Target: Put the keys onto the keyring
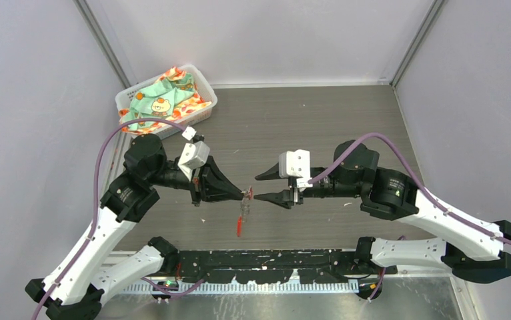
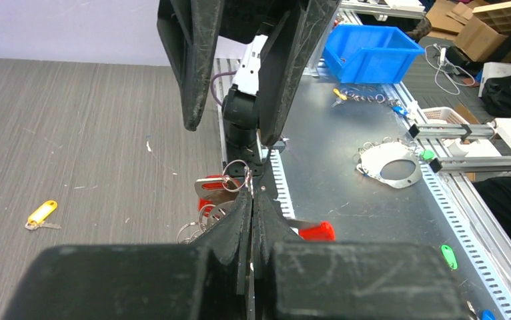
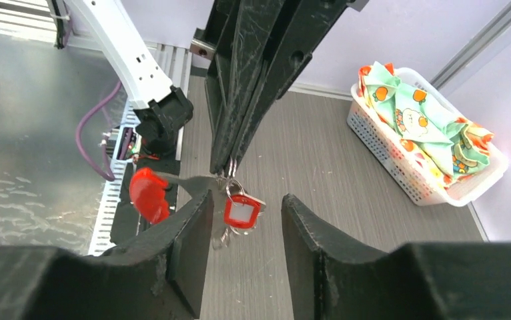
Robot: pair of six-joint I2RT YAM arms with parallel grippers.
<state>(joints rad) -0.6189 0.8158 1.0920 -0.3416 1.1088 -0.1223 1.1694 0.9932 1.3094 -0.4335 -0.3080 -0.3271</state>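
Left wrist view: my left gripper (image 2: 251, 200) is pinched tight on the keyring (image 2: 234, 170), with the red-tagged key (image 2: 214, 190) dangling loose just by the tips, and the right gripper (image 2: 231, 133) hangs spread wide just beyond. If I close the right one now, it may catch the free-hanging tag instead of the ring and tug it out of that thin grip. Farther off, the yellow-tagged key (image 2: 42, 213) lies on the table (image 2: 73, 133), well apart.
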